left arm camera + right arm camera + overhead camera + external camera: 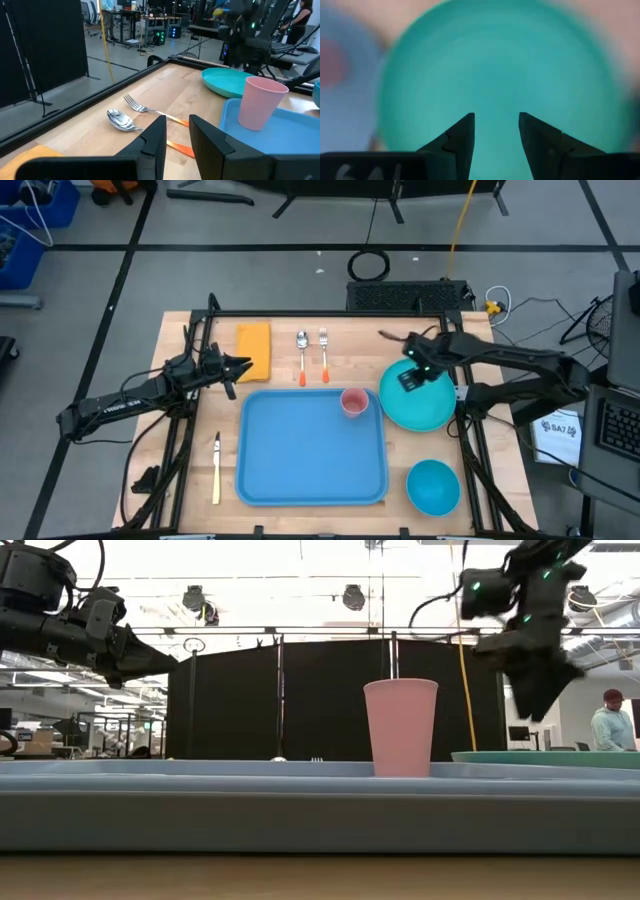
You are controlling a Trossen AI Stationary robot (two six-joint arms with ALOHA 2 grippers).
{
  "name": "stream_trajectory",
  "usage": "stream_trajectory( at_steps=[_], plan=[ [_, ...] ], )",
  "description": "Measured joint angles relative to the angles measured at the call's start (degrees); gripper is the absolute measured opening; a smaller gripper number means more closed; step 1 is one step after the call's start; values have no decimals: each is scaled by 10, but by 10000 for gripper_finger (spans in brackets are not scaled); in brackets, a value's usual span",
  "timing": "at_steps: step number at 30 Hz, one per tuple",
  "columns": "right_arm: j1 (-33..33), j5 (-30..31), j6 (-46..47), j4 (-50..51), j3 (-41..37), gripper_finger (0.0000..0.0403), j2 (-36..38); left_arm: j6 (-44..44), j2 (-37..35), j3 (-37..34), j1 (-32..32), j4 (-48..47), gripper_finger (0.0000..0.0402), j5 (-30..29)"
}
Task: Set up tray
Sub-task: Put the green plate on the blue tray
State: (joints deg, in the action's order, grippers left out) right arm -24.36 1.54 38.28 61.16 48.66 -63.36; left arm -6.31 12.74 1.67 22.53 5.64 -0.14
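The light-blue tray (310, 455) lies flat mid-table. A pink cup (354, 402) stands upright in its far right corner and also shows in the low view (400, 727). A round teal plate (425, 412) rests on the table just right of the tray. My right gripper (410, 376) hangs open above the plate (495, 65), pointing down, clear of it (540, 705). My left gripper (246, 364) is open in the air beside the yellow napkin (255, 350), past the tray's far left corner. It points toward the spoon (120, 120) and fork (137, 105).
A spoon (302, 345) and fork (324, 345) with orange handles lie beyond the tray's far edge. A knife (216, 467) lies left of the tray, and a blue bowl (433, 487) stands near the right front corner. A person (610, 725) stands in the room behind.
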Motion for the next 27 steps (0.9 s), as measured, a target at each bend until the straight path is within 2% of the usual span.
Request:
stream_trajectory(
  at_steps=[3, 10, 18, 27],
  plan=[
    [-1, 80, 29, 39, 5, 144, 33, 0, 0, 0, 0, 0, 88, 0],
    [-16, 135, 52, 56, -47, 144, 32, 1, 0, 0, 0, 0, 88, 0],
    [-71, 153, 55, 38, -117, 144, 3, 1, 0, 0, 0, 0, 88, 0],
    [-112, 149, 46, 33, -124, 144, 3, 1, 0, 0, 0, -1, 88, 0]
  ],
)
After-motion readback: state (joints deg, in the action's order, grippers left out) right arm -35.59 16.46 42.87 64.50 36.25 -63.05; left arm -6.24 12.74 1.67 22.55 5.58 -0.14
